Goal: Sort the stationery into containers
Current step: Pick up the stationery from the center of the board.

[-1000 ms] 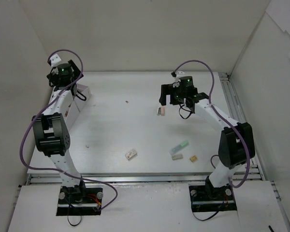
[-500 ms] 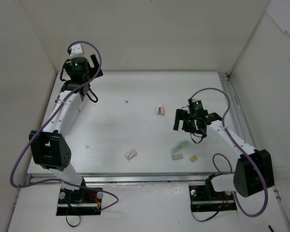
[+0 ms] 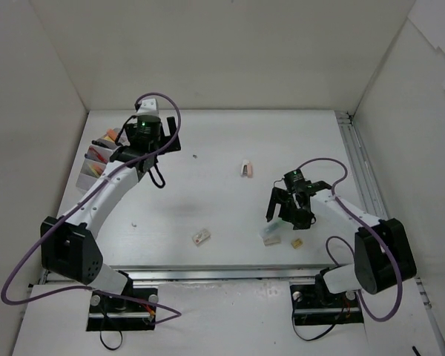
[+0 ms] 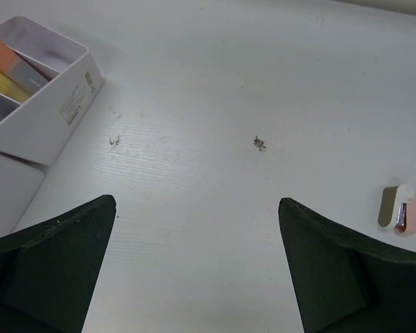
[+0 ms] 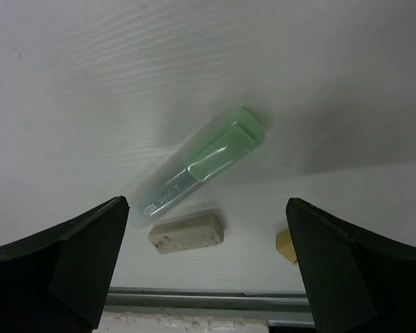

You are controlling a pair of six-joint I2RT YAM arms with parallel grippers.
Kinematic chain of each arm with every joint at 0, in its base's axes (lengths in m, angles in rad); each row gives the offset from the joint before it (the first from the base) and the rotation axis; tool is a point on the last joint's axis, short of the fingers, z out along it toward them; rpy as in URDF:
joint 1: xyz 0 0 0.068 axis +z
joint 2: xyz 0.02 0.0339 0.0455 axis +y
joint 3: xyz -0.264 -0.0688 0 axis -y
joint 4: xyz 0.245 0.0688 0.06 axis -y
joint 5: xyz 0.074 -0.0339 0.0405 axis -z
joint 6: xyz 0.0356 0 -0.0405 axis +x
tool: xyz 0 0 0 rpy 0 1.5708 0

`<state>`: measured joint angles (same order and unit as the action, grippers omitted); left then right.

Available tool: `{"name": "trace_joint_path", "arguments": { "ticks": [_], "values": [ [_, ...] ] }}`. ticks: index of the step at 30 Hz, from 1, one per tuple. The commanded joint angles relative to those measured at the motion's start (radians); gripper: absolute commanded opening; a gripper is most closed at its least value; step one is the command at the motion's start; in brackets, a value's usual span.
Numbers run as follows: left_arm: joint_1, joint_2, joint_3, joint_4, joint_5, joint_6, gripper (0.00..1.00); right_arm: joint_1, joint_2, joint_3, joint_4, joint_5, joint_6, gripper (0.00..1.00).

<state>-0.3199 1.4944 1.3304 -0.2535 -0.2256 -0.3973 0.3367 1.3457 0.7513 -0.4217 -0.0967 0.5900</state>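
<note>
Since the right gripper [image 5: 206,205] hangs wide open and empty right over the green highlighter [image 5: 201,163], I read the step as: pick that one.

- Highlighter lies flat on the table [image 5: 194,55], diagonal to the jaws, near the front edge. It's not squared up, so rotate the wrist until the fingers close across the barrel's short width.
- Aim mid-barrel. It's smooth plastic and will likely swivel or squirt out if pinched near an end.
- The whitish eraser [image 5: 187,232] sits just beside the clear end; can't tell if they touch. The small tan piece [image 5: 286,244] is near the other finger. Keep both fingers clear of these on the way down, or they get dragged along.
- Descend straight and close only once the pads bracket the barrel.

The white organiser [image 4: 59,104] is well across the table on the far left, with yellow and orange items in it. The left gripper [image 4: 197,208] is nearby, also open and holding nothing. Watch arm clearance on the carry-over, or hand off.
</note>
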Motion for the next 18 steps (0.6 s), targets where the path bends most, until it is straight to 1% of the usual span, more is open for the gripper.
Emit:
{"name": "trace_joint_path", "arguments": {
  "ticks": [1,3,6,7,9,10,11,12,14,15,17,18],
  "values": [
    [-0.03,-0.066,0.012,-0.004,-0.04,-0.017,0.99,0.028,0.081,0.069,0.053,-0.029,0.027,0.94],
    [-0.03,-0.075,0.01,-0.016,-0.047,-0.02,0.99,0.041,0.133,0.075,0.073,-0.026,0.037,0.92],
    [-0.051,-0.095,-0.01,-0.027,-0.07,-0.017,0.99,0.058,0.176,0.089,0.075,-0.014,0.047,0.83],
    [-0.051,-0.097,-0.014,-0.03,-0.089,-0.015,0.99,0.068,0.184,0.092,0.075,-0.012,0.05,0.76],
    [-0.051,-0.112,-0.025,-0.036,-0.098,-0.015,1.0,0.079,0.199,0.1,0.074,0.011,0.053,0.65],
    [-0.051,-0.115,-0.028,-0.038,-0.107,-0.015,1.0,0.087,0.205,0.108,0.074,0.018,0.053,0.53],
    [-0.051,-0.121,-0.03,-0.041,-0.11,-0.012,1.0,0.087,0.217,0.114,0.074,0.038,0.053,0.46],
    [-0.051,-0.125,-0.03,-0.043,-0.115,-0.012,0.99,0.09,0.224,0.121,0.075,0.052,0.045,0.35],
    [-0.051,-0.129,-0.028,-0.049,-0.118,-0.008,0.99,0.088,0.24,0.152,0.075,0.077,0.034,0.26],
    [-0.051,-0.134,-0.028,-0.049,-0.116,-0.006,1.0,0.088,0.247,0.183,0.078,0.086,0.021,0.2],
    [-0.051,-0.137,-0.025,-0.049,-0.112,-0.002,1.0,0.091,0.26,0.215,0.089,0.092,0.001,0.17],
    [-0.051,-0.135,-0.023,-0.047,-0.103,0.003,1.0,0.096,0.265,0.245,0.11,0.088,-0.03,0.13]
  ]
}}
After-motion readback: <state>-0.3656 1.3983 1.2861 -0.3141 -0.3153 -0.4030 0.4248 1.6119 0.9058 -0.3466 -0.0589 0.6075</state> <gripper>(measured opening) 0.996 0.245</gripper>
